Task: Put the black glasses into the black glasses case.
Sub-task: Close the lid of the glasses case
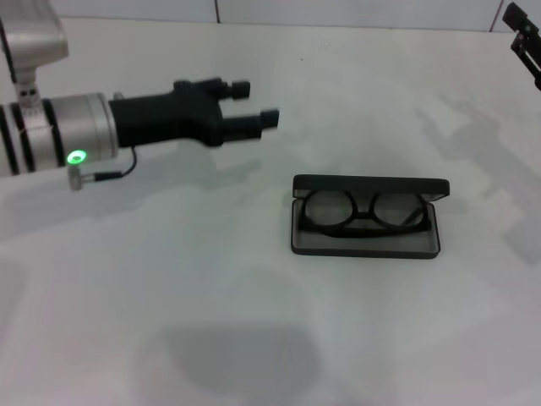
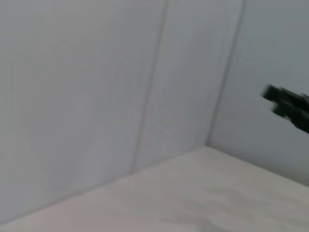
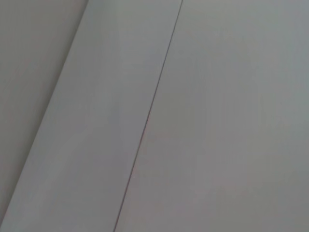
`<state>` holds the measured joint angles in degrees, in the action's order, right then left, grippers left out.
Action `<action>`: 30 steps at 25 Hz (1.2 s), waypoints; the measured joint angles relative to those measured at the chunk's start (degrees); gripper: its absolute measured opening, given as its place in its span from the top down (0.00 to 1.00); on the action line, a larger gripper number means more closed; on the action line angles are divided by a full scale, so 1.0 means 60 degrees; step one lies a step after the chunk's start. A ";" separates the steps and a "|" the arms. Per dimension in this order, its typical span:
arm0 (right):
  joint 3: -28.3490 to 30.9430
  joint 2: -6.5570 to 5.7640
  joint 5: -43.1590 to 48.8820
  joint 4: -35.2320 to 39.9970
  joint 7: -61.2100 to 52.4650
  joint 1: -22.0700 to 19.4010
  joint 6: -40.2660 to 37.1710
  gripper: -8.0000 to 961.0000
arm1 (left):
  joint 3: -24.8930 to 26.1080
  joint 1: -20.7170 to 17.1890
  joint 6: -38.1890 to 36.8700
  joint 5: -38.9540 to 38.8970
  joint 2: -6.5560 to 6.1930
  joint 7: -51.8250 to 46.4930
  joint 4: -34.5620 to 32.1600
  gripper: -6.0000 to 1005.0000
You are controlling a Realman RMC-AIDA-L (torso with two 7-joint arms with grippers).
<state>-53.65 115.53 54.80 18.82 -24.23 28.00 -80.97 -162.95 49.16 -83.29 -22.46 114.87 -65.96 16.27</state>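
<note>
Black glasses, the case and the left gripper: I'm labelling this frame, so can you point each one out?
black glasses (image 1: 362,211): head view, on the bridge between the lenses.
black glasses case (image 1: 369,186): head view, on the raised lid's edge.
left gripper (image 1: 256,103): head view, midway between its open fingertips, above the table.

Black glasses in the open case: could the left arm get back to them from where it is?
Probably yes. The left gripper hangs open, up-left of the black glasses case, whose lid stands open; nothing lies between it and the black glasses.
</note>
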 joint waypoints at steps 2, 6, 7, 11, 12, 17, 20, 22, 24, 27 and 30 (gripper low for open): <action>0.0018 0.0013 -0.0030 0.0077 0.0033 -0.0016 0.0008 0.50 | 0.0000 0.0206 0.0440 -0.0247 0.0146 -0.0055 -0.0009 0.20; 0.0039 0.0022 -0.0141 0.0088 0.0059 -0.0020 0.0033 0.50 | -0.0014 0.0907 0.0870 0.0193 0.0397 -0.0499 -0.0016 0.20; 0.0045 0.0031 -0.0220 0.0105 0.0085 -0.0042 0.0014 0.50 | -0.0013 0.1061 0.0912 0.0315 0.0430 -0.0629 -0.0007 0.20; 0.0063 0.0040 -0.0366 0.0150 0.0099 -0.0158 -0.0005 0.50 | -0.0015 0.1718 0.1354 0.1003 0.0586 -0.1315 -0.0035 0.20; 0.0065 0.0044 -0.0384 0.0157 0.0099 -0.0189 -0.0013 0.49 | -0.0015 0.1887 0.1524 0.1240 0.0656 -0.1479 -0.0038 0.20; 0.0066 0.0064 -0.0391 0.0166 0.0099 -0.0291 -0.0113 0.49 | -0.0016 0.2190 0.2065 0.2231 0.0786 -0.1786 -0.0320 0.19; 0.0066 0.0066 -0.0400 0.0126 0.0089 -0.0292 -0.0234 0.49 | -0.0016 0.2251 0.2324 0.2688 0.0784 -0.1798 -0.0627 0.19; 0.0065 0.0067 -0.0403 0.0105 0.0078 -0.0292 -0.0312 0.49 | -0.0015 0.2286 0.2448 0.2817 0.0784 -0.1800 -0.0700 0.19; 0.0033 0.0073 -0.0404 0.0098 0.0070 -0.0292 -0.0336 0.49 | -0.0014 0.2303 0.2595 0.2942 0.0785 -0.1797 -0.0777 0.19; -0.0018 0.0078 -0.0404 0.0095 0.0044 -0.0293 -0.0338 0.49 | -0.0014 0.2315 0.2646 0.3117 0.0793 -0.1751 -0.0810 0.19; -0.0040 0.0080 -0.0404 0.0118 0.0038 -0.0293 -0.0367 0.49 | -0.0013 0.2318 0.2576 0.3298 0.0801 -0.1690 -0.0865 0.19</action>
<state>-53.90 116.02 52.38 19.53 -24.00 26.24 -83.17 -163.03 63.07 -67.84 -2.67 119.67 -76.11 11.08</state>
